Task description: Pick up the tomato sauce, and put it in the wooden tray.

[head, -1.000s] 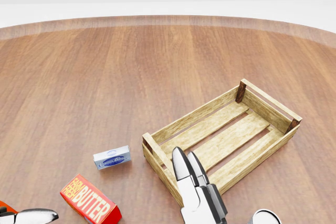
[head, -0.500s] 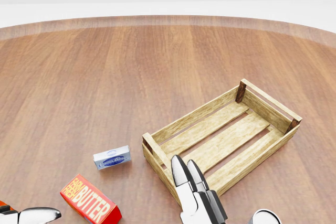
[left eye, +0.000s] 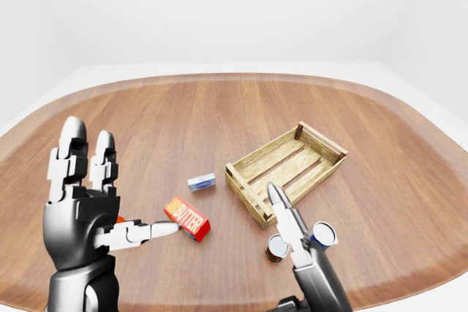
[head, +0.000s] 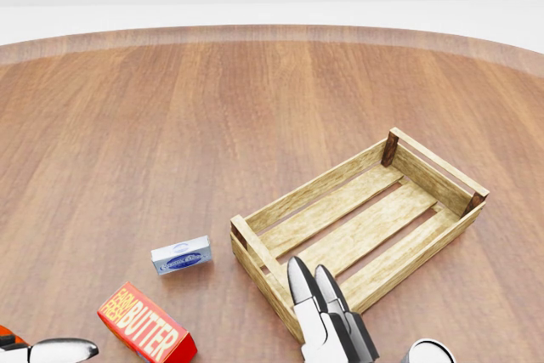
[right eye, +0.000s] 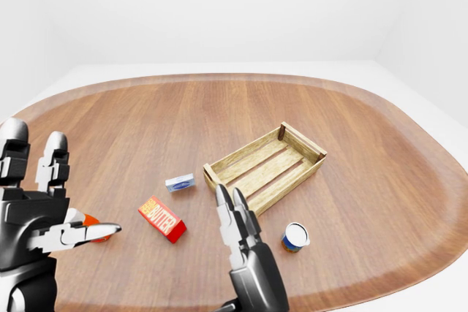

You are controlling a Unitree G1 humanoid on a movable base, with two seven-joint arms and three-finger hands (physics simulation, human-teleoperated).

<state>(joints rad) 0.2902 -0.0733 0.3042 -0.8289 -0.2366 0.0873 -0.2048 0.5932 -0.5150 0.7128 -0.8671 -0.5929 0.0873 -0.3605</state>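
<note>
Slightly lower than a second ago, the right hand's fingertips in the head view have slid toward the bottom edge, still overlapping the wooden tray's near corner; nothing else has shifted, and the camera has held still.

At the lower left of the left-eye view, the left hand (left eye: 77,213) stands upright and spread, thumb pointing right, holding nothing. Just past its thumb, a small orange-red object (right eye: 91,220) peeks out, too hidden to identify. Next come the red butter box (head: 146,327) and a small blue-and-white box (head: 181,256), both lying on the table (head: 170,125). At centre-right, the wooden tray (head: 438,163) sits empty, its slats bare.

Below the tray, the right hand (right eye: 241,242) is stretched flat, fingers straight and nearly side by side, gripping nothing. Just beside it, at the lower centre of the left-eye view, stands what I take to be the tomato sauce (left eye: 276,248): a short upright can with a reddish label touched with green and a pale metal top. A blue can (right eye: 295,237) stands just to its right.

So nothing is done yet. The can is ungrasped and outside the tray, and both the pick and the placing remain.
</note>
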